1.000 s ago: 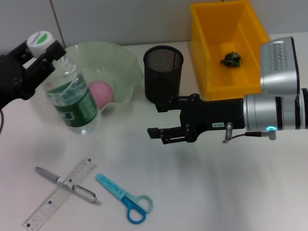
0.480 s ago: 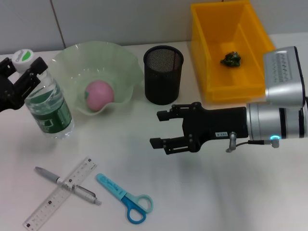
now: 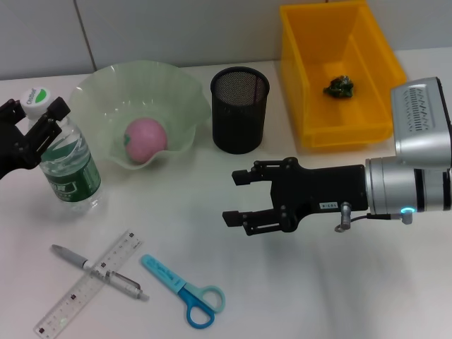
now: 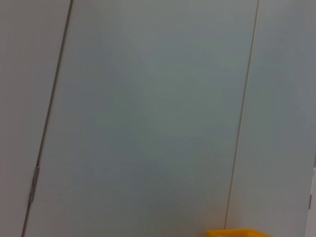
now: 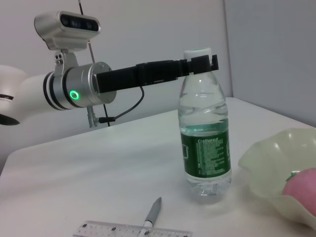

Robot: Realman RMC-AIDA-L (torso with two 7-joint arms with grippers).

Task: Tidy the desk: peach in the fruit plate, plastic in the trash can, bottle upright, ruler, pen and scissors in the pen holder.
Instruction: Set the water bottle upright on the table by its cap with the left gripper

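Bottle (image 3: 67, 166) upright beside fruit plate (image 3: 185, 106); left gripper (image 3: 44, 121) clamped at neck. Smooth, water-heavy: neck best hold. Right gripper (image 3: 244, 197) spread wide, empty.

The right arm (image 3: 406, 187) has a silver round body with black rings and a small blue-green light near the wrist. A light grey box with rows of small slots sits on top of it. A thin grey cable with a metal plug runs under the wrist. The right gripper (image 3: 240, 196) is matt black, with a small white label on its block and two flat jaws. The left arm (image 5: 64, 91) is silver and white, with a green ring light, a grey camera box and a black cable. The left gripper (image 3: 28, 131) is black too.
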